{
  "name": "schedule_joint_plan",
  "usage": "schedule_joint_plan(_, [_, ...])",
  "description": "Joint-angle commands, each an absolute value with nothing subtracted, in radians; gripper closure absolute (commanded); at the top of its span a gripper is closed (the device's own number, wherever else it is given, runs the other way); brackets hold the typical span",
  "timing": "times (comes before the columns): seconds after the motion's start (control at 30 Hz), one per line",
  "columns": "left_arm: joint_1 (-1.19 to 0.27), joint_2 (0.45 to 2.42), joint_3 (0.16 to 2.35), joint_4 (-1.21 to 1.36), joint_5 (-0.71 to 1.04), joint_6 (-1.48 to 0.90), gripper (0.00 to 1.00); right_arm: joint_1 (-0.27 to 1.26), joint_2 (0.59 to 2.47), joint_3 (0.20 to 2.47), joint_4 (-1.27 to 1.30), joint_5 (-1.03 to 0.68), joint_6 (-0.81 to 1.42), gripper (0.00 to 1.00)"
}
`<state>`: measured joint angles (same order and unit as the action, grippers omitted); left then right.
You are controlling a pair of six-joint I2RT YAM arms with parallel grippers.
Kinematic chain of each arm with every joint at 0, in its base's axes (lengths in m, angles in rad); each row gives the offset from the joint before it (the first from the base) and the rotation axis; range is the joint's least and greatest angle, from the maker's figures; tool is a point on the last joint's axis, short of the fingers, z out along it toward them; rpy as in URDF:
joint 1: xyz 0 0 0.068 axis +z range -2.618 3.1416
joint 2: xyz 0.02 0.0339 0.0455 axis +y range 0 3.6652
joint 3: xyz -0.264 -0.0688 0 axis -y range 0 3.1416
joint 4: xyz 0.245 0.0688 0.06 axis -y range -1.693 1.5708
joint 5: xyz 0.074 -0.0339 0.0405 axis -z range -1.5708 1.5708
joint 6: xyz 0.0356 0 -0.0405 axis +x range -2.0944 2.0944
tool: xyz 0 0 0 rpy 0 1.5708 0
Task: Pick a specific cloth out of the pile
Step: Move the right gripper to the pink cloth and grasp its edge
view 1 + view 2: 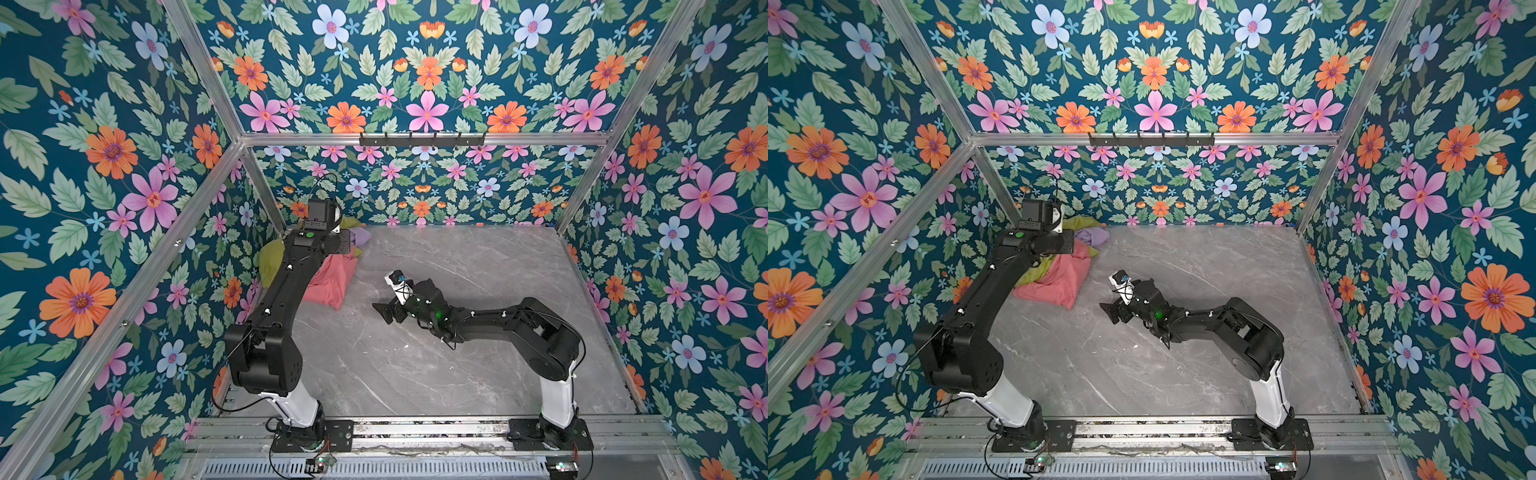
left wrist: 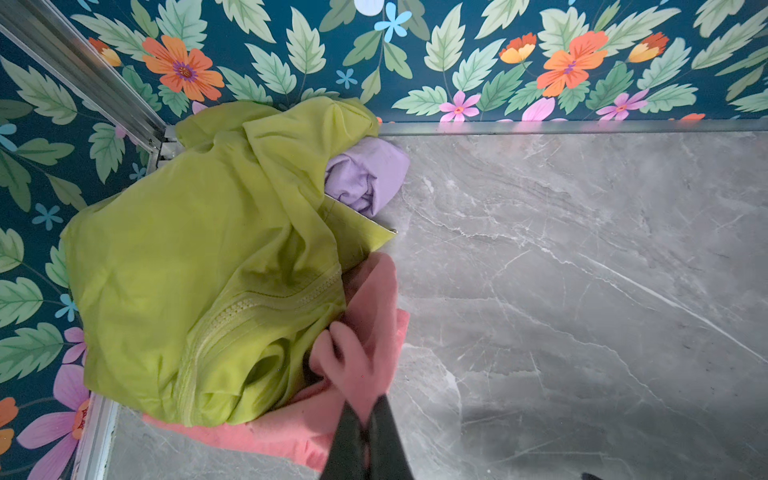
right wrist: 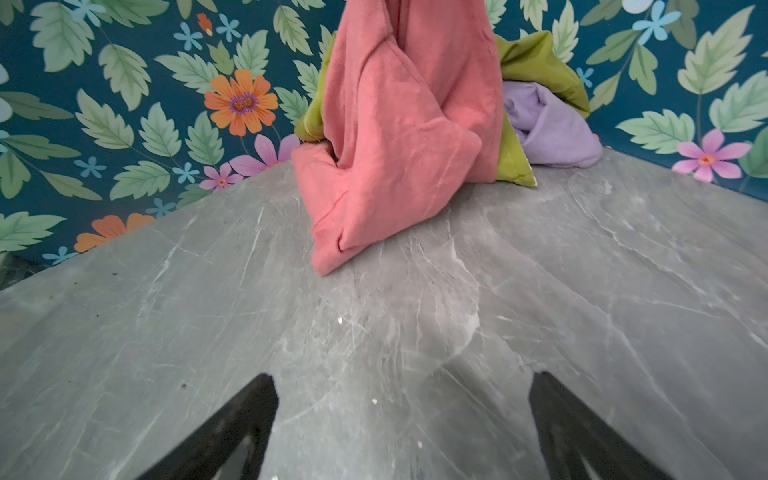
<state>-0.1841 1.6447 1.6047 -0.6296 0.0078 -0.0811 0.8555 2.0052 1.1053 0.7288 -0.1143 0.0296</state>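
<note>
The pile [image 2: 187, 249] sits in the far left corner of the table. It holds a large yellow-green garment [image 1: 270, 257], a small lilac cloth [image 2: 365, 174] and the coral-pink cloth [image 2: 374, 299]. My left gripper [image 2: 368, 409] is shut on a bunched fold of the coral-pink cloth [image 1: 328, 282]. In the right wrist view the cloth [image 3: 386, 145] rises past the frame's edge while its lower end rests on the table. In both top views the left arm's wrist hides the left gripper. My right gripper [image 1: 384, 311] hangs open over bare table, short of the cloth [image 1: 1059, 278], with nothing between its fingers [image 3: 264, 395].
The grey marble tabletop [image 1: 457, 374] is closed in by floral walls on three sides. An aluminium post [image 2: 83, 70] stands in the corner behind the pile. A black hook rail [image 1: 422, 139] hangs high on the back wall. The lilac cloth [image 3: 548, 129] lies against the back wall.
</note>
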Motion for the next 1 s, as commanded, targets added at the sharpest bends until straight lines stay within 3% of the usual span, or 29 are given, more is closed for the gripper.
schedule_joint_plan(0.0, [-0.184, 1.629, 1.594, -0.6, 0.033, -0.095, 1.0, 0.856, 2.062, 1.152, 0.894, -0.181, 0.036, 0.09])
schedule_joint_plan(0.43, [-0.183, 1.615, 1.538, -0.568, 0.053, -0.107, 1.0, 0.856, 2.287, 1.416, 0.892, -0.138, 0.282, 0.16])
schedule_joint_plan(0.97, [-0.183, 1.608, 1.531, -0.565, 0.059, -0.106, 1.0, 0.861, 2.475, 1.668, 0.796, -0.133, 0.391, 0.22])
